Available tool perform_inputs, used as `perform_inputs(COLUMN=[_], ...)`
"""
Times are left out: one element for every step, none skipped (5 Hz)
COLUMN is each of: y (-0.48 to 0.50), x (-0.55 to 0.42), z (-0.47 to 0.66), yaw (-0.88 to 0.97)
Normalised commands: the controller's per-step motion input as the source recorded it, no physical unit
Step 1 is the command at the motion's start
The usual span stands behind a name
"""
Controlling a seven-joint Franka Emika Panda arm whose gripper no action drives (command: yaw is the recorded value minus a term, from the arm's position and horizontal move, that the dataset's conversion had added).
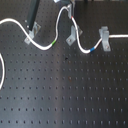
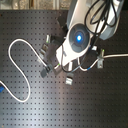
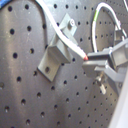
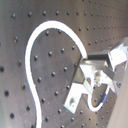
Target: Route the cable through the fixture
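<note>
Counter [image 1: 65, 95]: black perforated board with a regular grid of holes, carrying everything listed.
Arm [image 2: 80, 35]: white, with a blue light on its body; in the second exterior view it hides the middle bracket.
Cable [image 1: 62, 17]: white cord lying on the counter, looping from the left bracket, past the middle bracket, on to the right bracket in the first exterior view; one green band [image 1: 53, 43], one blue band [image 1: 92, 50].
Brackets: three small grey metal pieces; middle bracket [image 1: 75, 35], left bracket [image 1: 35, 29], right bracket [image 1: 105, 37].
Jaws [image 3: 92, 59]: beside the middle bracket, at the cable; whether they clasp it, cannot tell.
</note>
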Motion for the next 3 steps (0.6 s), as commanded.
perform_inputs(y=[0.086,0.164,0.223], x=[-0.049,-0.130,-0.163], z=[0.32,0.30,0.26], yaw=[0.53,0.56,0.52])
